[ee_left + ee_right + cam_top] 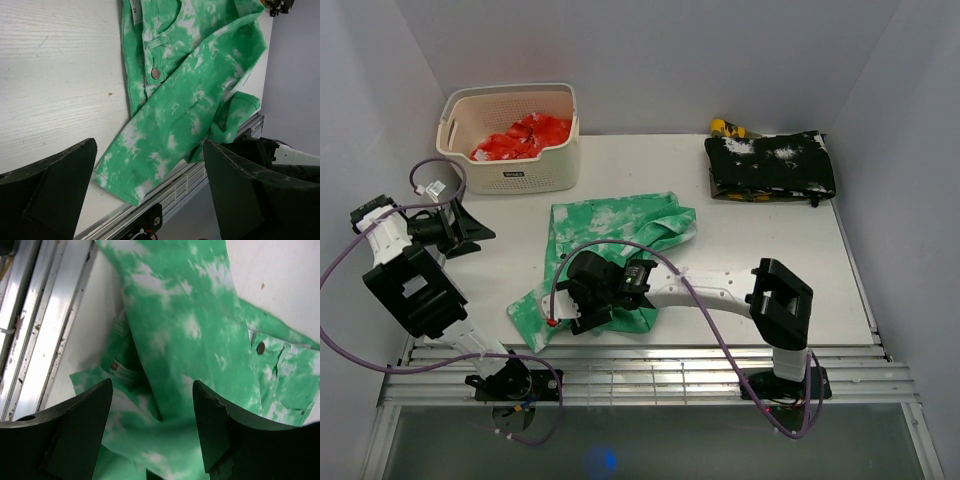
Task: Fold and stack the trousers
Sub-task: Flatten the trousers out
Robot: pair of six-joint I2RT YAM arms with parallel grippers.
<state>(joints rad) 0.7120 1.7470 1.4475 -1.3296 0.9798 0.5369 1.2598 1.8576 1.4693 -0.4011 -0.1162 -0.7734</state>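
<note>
Trousers [620,235] lay crumpled mid-table. Right gripper [152,385] at their 6 o'clock edge, jaws part-spread over cloth, nothing pinched. Left gripper [150,145] at 9 o'clock, wide, empty.

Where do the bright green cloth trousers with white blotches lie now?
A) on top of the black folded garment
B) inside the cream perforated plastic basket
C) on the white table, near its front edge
C: the trousers lie crumpled on the table near its front edge; the basket holds only red cloth, and the black garment carries nothing green.
</note>
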